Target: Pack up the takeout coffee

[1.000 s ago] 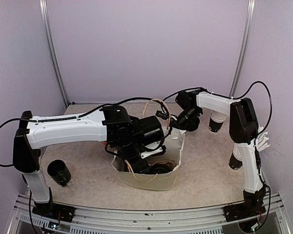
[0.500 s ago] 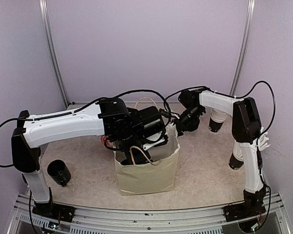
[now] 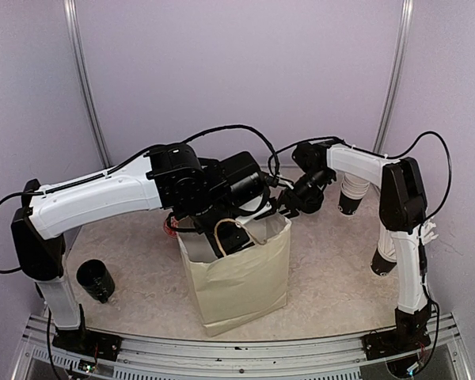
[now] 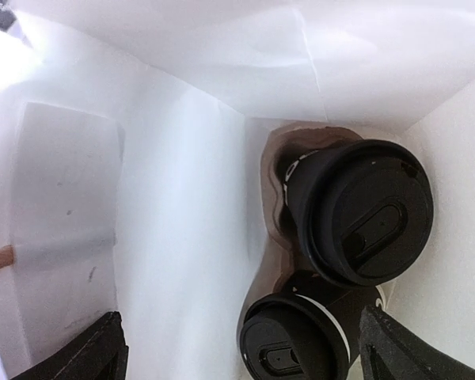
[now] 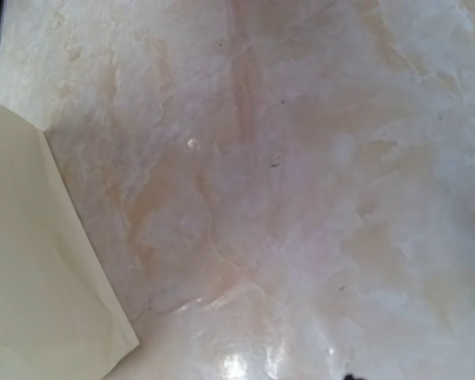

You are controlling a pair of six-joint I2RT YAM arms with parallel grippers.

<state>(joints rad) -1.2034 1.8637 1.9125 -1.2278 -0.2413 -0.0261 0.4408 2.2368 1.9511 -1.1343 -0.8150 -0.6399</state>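
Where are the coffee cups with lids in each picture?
Top: not visible, inside the bag.
Left wrist: lower right, upper cup and lower cup.
Right wrist: not in it.
Shared landmark: the bag, white walls in left wrist, cream corner lower left in right wrist.

Table (image 3: 332, 261), beige marbled top. Directly on it: one cream paper bag (image 3: 241, 277), upright, centre; one open black cup (image 3: 95, 279), near left corner; one nested cup stack (image 3: 351, 195), far right, apart from the bag.
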